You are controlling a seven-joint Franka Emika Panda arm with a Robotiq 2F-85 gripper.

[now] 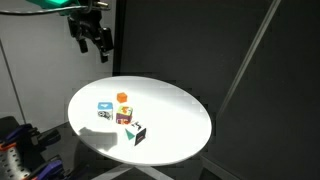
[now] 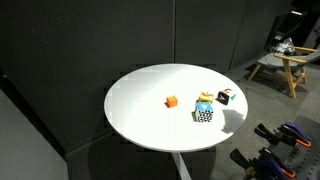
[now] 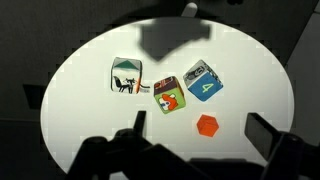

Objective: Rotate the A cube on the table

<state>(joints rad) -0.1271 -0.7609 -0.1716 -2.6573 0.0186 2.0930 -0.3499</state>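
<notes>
Gripper [image 1: 96,48] hangs high above the table [image 1: 172,112], jaws released, holding nothing. In wrist view the A cube [image 3: 127,77] sits at approx. 10 o'clock from table centre, w/ a red-green cube [image 3: 168,93] just beside it at 4 o'clock. Probably light and stiff w/ smooth faces, so it can slip. Best to pinch the free sides at 12 and 6 o'clock. Open room lies towards 9 o'clock, but the rim is nearer there.

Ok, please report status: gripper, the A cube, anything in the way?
Gripper open, empty, high above the table. A cube flat on the table, nothing on it. Reddish cube close beside it, blue cube further along.
</notes>
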